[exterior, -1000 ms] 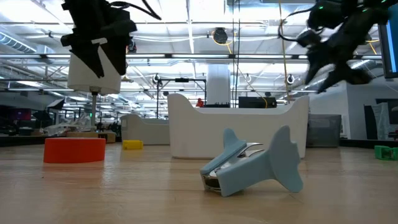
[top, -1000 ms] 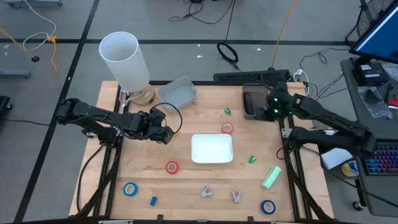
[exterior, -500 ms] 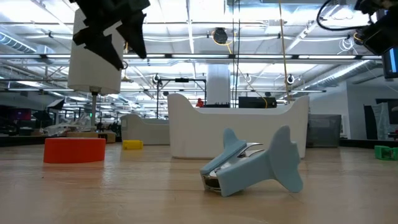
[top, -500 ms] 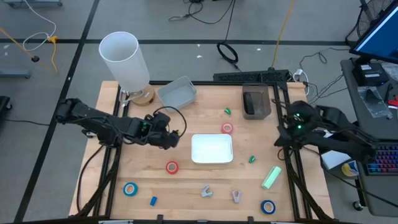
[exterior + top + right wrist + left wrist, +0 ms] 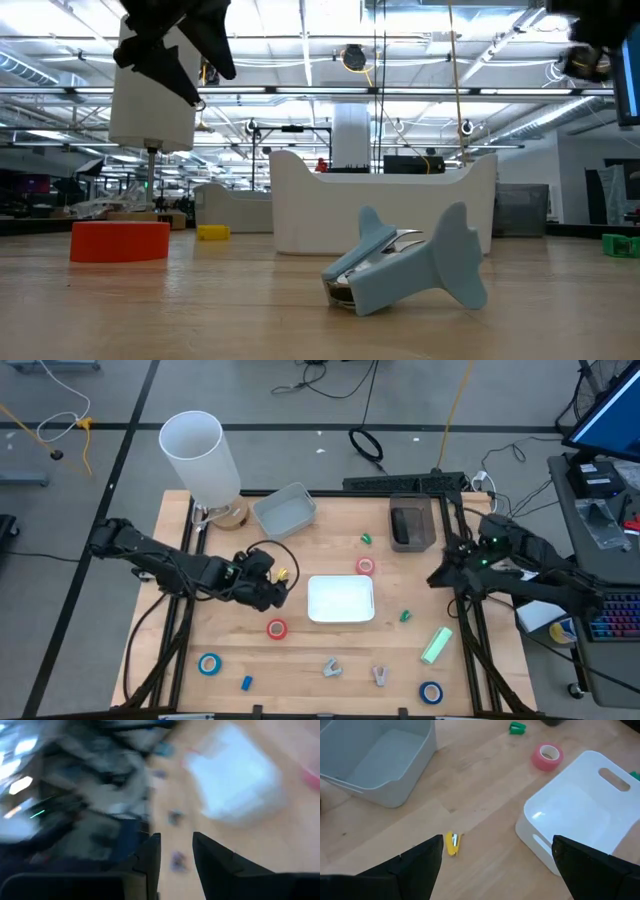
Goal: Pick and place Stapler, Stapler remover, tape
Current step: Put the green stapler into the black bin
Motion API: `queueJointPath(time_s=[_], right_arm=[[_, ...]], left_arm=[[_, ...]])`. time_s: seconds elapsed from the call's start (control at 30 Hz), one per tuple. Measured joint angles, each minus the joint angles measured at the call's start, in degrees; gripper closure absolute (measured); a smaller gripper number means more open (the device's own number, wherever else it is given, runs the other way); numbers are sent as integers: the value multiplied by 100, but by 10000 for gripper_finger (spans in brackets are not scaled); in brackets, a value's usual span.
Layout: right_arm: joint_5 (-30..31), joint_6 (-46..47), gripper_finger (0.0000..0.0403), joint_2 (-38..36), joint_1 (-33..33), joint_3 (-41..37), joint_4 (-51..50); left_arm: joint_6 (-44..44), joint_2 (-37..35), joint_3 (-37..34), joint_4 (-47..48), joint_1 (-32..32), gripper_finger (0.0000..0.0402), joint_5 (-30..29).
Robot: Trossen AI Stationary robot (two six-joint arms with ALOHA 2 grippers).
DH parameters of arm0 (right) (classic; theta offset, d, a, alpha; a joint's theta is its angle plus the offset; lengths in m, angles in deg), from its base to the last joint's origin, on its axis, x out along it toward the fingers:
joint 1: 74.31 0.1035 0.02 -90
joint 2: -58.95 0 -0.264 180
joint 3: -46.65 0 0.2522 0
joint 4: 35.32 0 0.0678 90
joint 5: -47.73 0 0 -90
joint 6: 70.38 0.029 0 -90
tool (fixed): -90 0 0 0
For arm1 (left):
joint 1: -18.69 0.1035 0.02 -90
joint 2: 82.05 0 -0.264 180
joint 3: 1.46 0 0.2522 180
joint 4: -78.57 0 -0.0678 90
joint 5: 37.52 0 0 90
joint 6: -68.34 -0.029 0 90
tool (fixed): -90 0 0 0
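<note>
- From above, we see the left tool (image 5: 275, 590) just left of the white bin (image 5: 341, 600), with a red tape roll (image 5: 276, 628) on the desk (image 5: 300, 660) just in front of it.
- We see another red tape roll (image 5: 365, 566) behind the bin, two blue rolls (image 5: 209, 664) near the front edge, and the green stapler (image 5: 436, 645) at front right.
- At desk level, we see a pale blue staple remover (image 5: 405, 266) lying tipped over.
- Through the left wrist, we see its fingers (image 5: 415, 865) spread wide, holding nothing, above a small yellow bit (image 5: 452, 842).
- Through the right wrist, we see the right tool (image 5: 176, 851) empty, its fingers narrowly parted.
</note>
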Motion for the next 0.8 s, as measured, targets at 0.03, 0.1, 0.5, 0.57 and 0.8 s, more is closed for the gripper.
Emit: queueJointPath(time_s=[0.03,0.1,0.5,0.57,0.8], right_arm=[[-325,-13,298,6,23,-140,584],[-650,200,298,81,116,-449,1749],[-1064,-469,298,1389,2114,-1169,3954],[-1052,-842,298,1630,2503,-1167,4004],[-612,-1804,298,2189,3474,-1167,3643]], left_arm=[[-16,0,0,0,-34,36,3],[-13,0,0,0,-94,36,4],[-49,0,0,7,-321,36,17],[-39,0,0,7,-327,36,19],[-38,0,0,-119,-325,36,17]])
